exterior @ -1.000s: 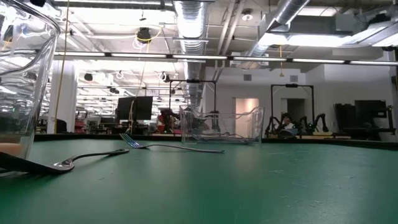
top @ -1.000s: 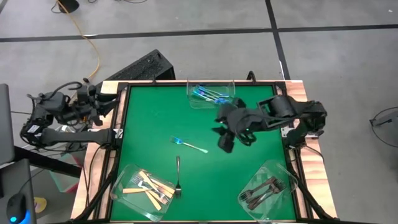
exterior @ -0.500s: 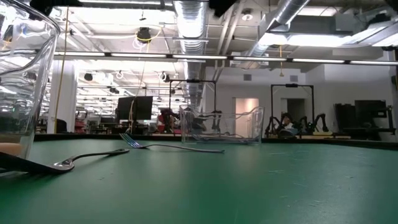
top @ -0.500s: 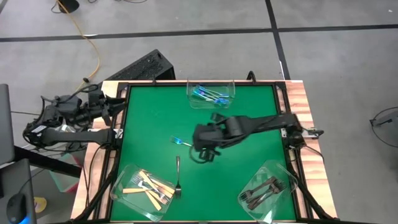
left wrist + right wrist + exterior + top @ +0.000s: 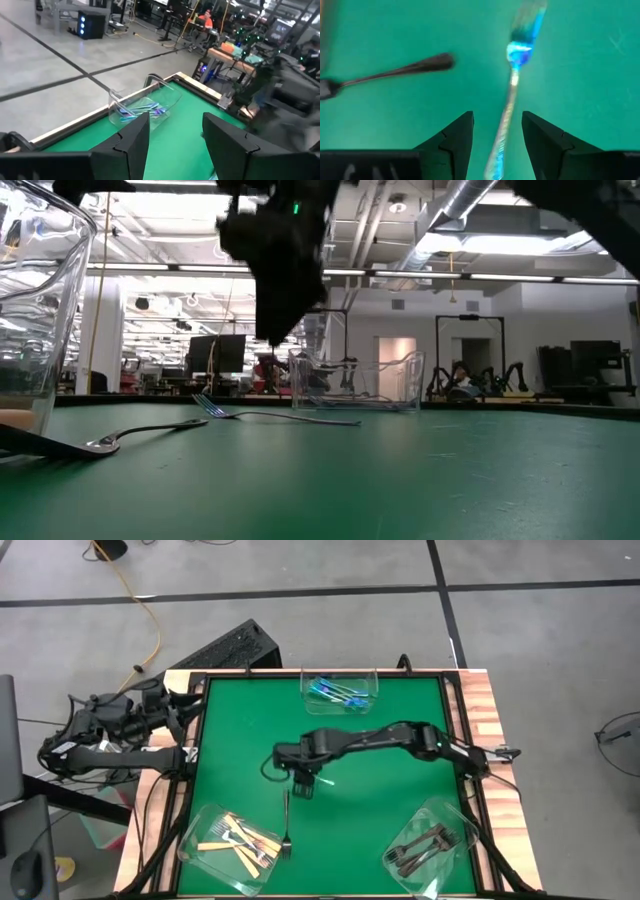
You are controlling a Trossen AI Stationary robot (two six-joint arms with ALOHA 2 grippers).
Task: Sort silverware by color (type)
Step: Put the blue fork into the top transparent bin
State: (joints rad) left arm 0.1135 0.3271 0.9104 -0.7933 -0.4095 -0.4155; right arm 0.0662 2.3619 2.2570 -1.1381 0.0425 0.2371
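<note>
**Silverware sort: right arm just swung over the last blue fork**

Silverware update from us, working from the bottom of the high view upward. Bottom left, the tub [image 5: 228, 840] with the tan-handled forks [image 5: 238, 835] looks settled. Bottom right, the tub [image 5: 432, 840] of dark grey forks [image 5: 420, 845] too. Between them, low on the green table [image 5: 230, 730], one loose dark fork [image 5: 286, 825] lies with its tines just beside the tan tub.

A bit higher, around mid-frame, is where things changed. A second ago the right arm was folded back at the right side of the table; now it's stretched across to the middle, and the right gripper [image 5: 302, 772] hangs directly over the loose blue fork [image 5: 512, 90]. In its wrist view we see the fingers spread apart with nothing in them, and the fork's shiny stem runs right into the gap between them. Neither loose fork has moved. In the low view the gripper is above the table, not down on it yet.

So we'd guess blue fork is next: drop, pinch, carry.

Top centre, the blue tub [image 5: 340, 692] waits with blue forks [image 5: 335, 692] in it.

Far left, off the table, the left gripper [image 5: 175, 137] is parked, fingers part open and empty.
</note>
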